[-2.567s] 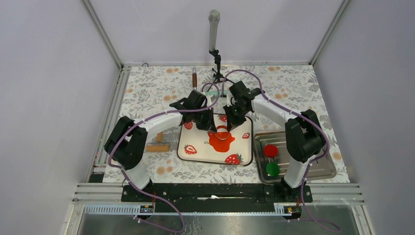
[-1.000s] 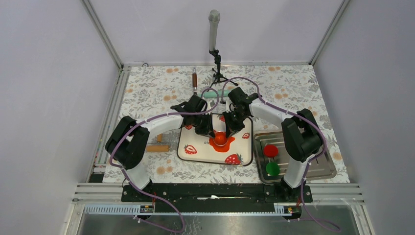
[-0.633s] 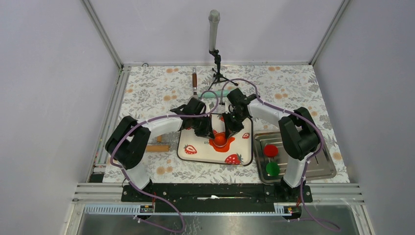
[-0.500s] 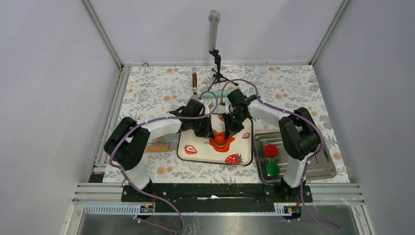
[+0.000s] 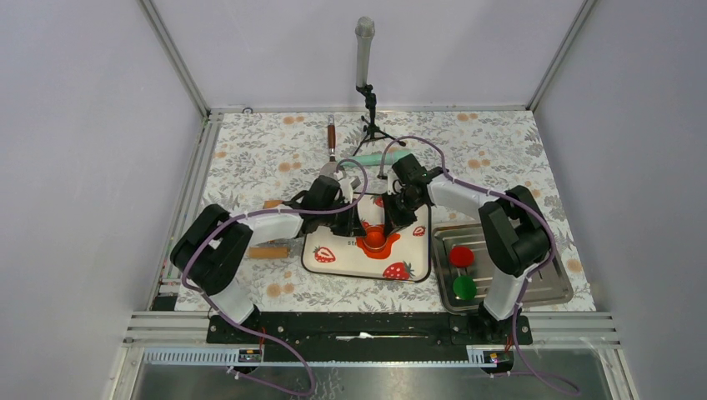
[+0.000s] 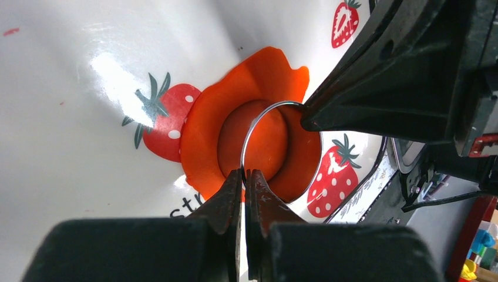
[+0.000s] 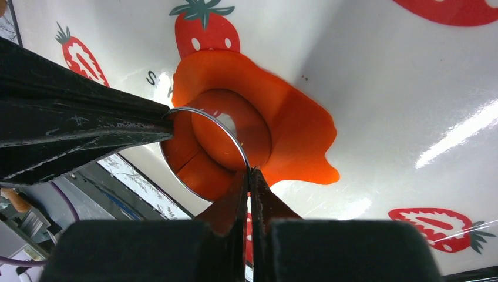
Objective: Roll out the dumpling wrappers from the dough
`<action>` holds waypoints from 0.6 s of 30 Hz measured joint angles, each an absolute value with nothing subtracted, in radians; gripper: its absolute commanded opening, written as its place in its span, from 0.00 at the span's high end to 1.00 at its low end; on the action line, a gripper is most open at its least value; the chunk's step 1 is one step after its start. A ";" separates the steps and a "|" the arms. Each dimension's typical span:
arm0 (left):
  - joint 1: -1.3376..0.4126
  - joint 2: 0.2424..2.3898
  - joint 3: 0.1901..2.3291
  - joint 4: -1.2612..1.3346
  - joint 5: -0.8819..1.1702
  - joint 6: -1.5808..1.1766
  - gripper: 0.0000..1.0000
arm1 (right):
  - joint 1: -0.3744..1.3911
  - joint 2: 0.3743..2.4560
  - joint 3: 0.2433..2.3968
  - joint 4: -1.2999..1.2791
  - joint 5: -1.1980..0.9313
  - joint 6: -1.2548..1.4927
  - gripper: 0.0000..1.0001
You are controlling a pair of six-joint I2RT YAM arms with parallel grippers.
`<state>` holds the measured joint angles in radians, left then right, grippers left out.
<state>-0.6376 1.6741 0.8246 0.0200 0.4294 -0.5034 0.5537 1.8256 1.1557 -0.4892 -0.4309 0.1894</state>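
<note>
The dough [image 6: 202, 147] is lying as a flat ragged sheet in the middle of the strawberry-print board [image 5: 333, 258], and the ring cutter [image 6: 247, 136] is standing pressed into it around a round wrapper [image 6: 264, 144]. So rolling is looking finished and cutting under way, with freeing that disc from the scrap remaining. The left fingers [image 6: 226, 197] and right fingers [image 7: 232, 202] are each pinching the cutter's thin rim, closed tight, from opposite sides, while to the right on the bench [image 5: 250, 158] the metal tray [image 5: 542, 287] is holding a crimson disc [image 5: 461, 256] and a green disc [image 5: 464, 288].
</note>
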 measured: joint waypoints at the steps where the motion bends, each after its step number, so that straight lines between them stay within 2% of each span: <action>1: -0.638 1.670 0.812 0.041 0.429 -0.501 1.00 | 0.553 1.822 1.150 -0.482 -0.432 0.192 1.00; 6: -0.638 1.655 0.765 0.126 0.429 -0.487 1.00 | 0.553 1.809 1.134 -0.461 -0.432 0.194 1.00; 8: -0.639 1.645 0.768 0.123 0.429 -0.475 0.88 | 0.552 1.808 1.136 -0.463 -0.434 0.192 0.90; 9: -0.643 1.652 0.799 0.085 0.410 -0.445 0.69 | 0.547 1.813 1.143 -0.472 -0.443 0.189 0.81; 10: -0.643 1.652 0.799 0.085 0.410 -0.445 0.64 | 0.547 1.813 1.143 -0.472 -0.444 0.188 0.77; 14: -0.642 1.665 0.869 -0.047 0.351 -0.430 0.53 | 0.529 1.837 1.182 -0.515 -0.495 0.175 0.67; 18: -0.630 1.629 0.881 -0.121 0.345 -0.437 0.49 | 0.500 1.841 1.211 -0.572 -0.545 0.155 0.60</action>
